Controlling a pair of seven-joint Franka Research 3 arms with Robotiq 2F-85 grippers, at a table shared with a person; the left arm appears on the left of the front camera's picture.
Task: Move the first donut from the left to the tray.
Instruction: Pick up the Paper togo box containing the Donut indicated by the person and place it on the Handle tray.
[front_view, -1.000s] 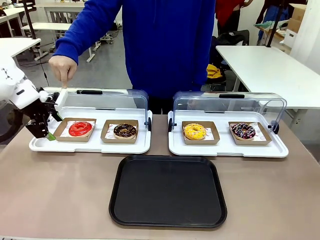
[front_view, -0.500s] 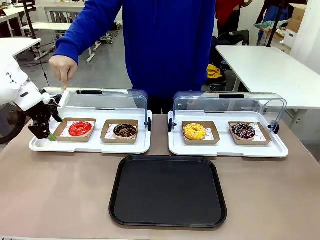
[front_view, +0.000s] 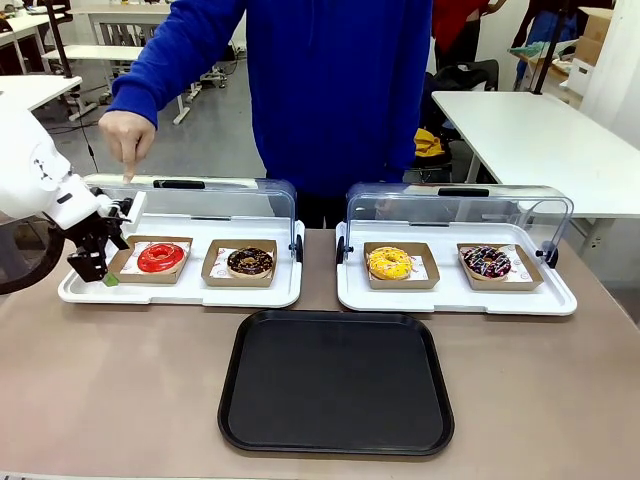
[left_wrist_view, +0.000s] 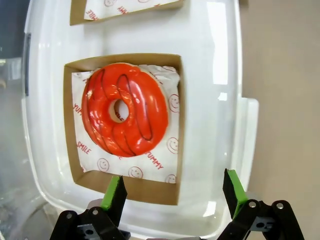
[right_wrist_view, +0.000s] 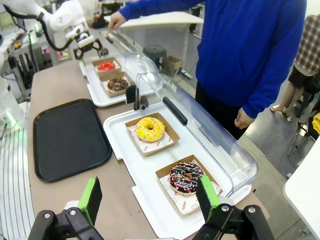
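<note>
Smooth grey-brown desk (front_view: 120, 390) runs full width of front view. Three things lie directly on it. Large flat black rectangular tray (front_view: 336, 382), rounded corners, low rim: mid-desk, on robot's side. Left white plastic tray with clear domed lid (front_view: 180, 296) and right white plastic tray with clear domed lid (front_view: 455, 301): side by side along far edge, narrow strip of desk between them. Right wrist view: bare desk separates black tray from both white trays.
</note>
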